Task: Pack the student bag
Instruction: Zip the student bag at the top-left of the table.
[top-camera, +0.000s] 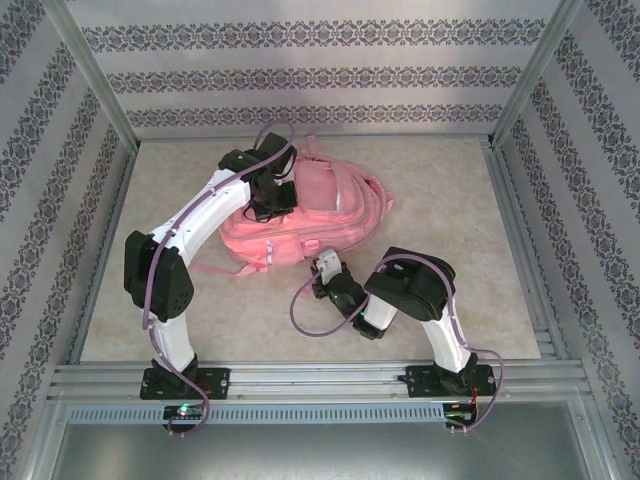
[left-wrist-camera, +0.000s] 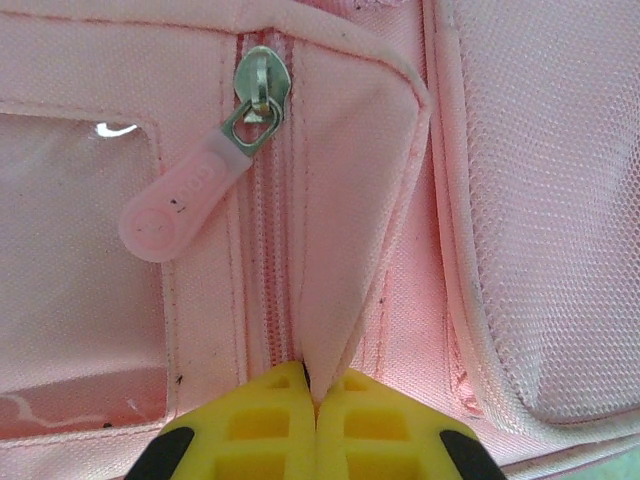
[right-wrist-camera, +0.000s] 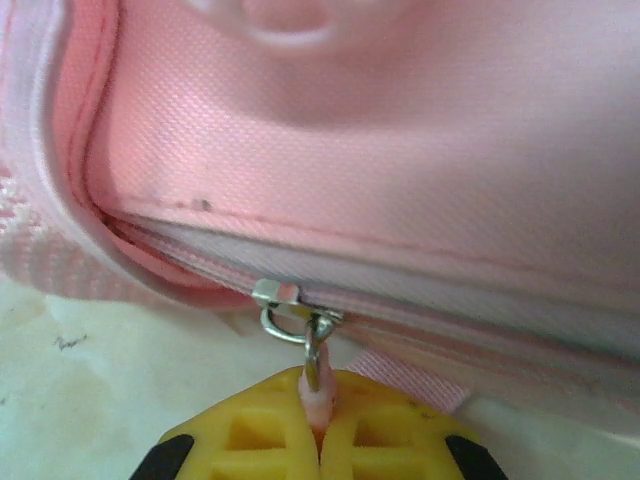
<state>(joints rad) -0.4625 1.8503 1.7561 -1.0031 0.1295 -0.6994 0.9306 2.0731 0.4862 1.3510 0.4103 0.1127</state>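
Note:
The student bag (top-camera: 335, 205), a big soft pink backpack, lies flat in the middle of the table. My left gripper (top-camera: 270, 200) rests on its left part. In the left wrist view its yellow fingertips (left-wrist-camera: 312, 388) are shut on a fold of pink fabric (left-wrist-camera: 340, 250) beside a closed zip. That zip's pale pink rubber pull (left-wrist-camera: 180, 205) hangs free from a metal slider (left-wrist-camera: 262, 85). My right gripper (top-camera: 325, 268) is at the bag's near edge. There it is shut (right-wrist-camera: 320, 400) on a pink zip pull (right-wrist-camera: 316, 388) hanging from a metal slider (right-wrist-camera: 282, 298).
The beige table top (top-camera: 450, 210) is boxed in by patterned walls and metal frame posts (top-camera: 520, 90). A rail (top-camera: 320, 380) runs along the near edge. A pink strap (top-camera: 215, 270) trails left of the bag. A cable loop (top-camera: 298, 312) hangs near the right arm.

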